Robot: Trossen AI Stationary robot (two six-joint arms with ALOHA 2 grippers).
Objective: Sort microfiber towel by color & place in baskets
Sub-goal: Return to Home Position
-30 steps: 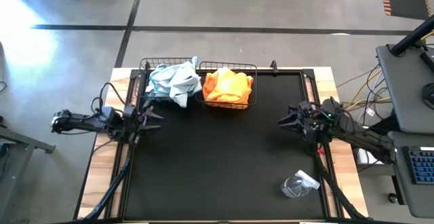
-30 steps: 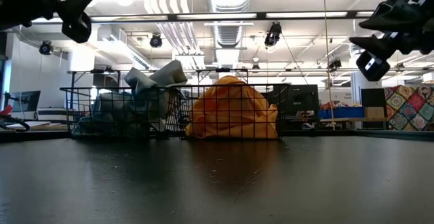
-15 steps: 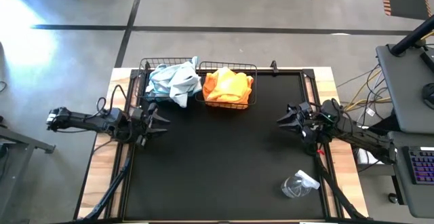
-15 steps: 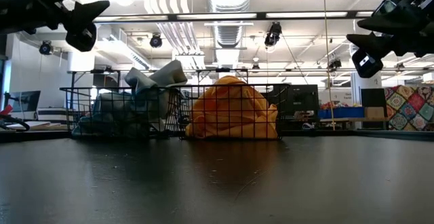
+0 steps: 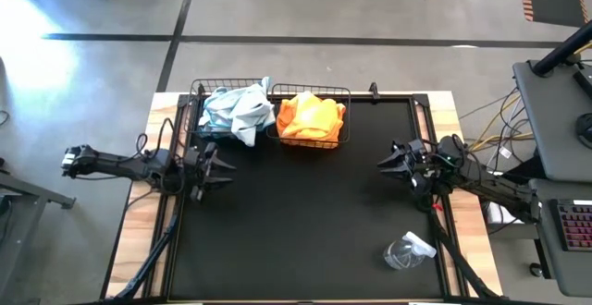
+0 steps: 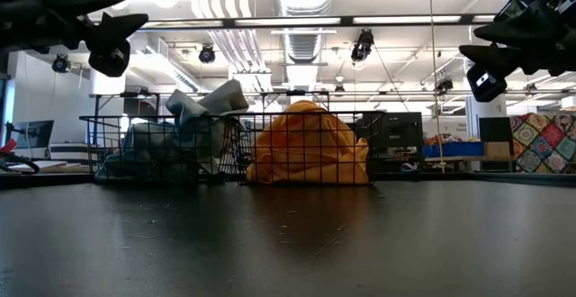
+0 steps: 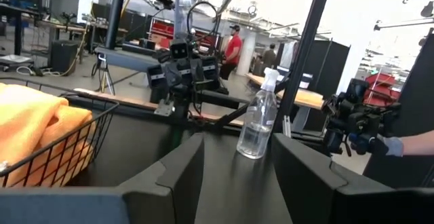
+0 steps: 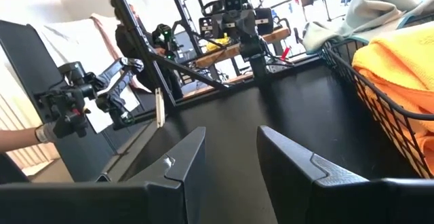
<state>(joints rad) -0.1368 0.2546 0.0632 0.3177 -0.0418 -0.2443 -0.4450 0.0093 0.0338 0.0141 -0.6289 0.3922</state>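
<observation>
Pale blue-grey microfiber towels are heaped in the left black wire basket at the table's far edge, and one fold hangs over its near rim. Bright orange towels fill the right basket beside it. My left gripper hovers open just near of the left basket, pointing level toward the table's right. My right gripper hovers open at the table's right side, pointing left. Nothing sits between either pair of fingers.
A clear plastic spray bottle stands on the black mat near the front right corner; it also shows in the left wrist view. The mat's middle is bare. A person's gloved hand shows beyond the table.
My left gripper has moved a little toward the table's middle and sunk slightly, staying open. My right gripper has rolled a little about its own length without shifting place. The towels and baskets have not moved.
</observation>
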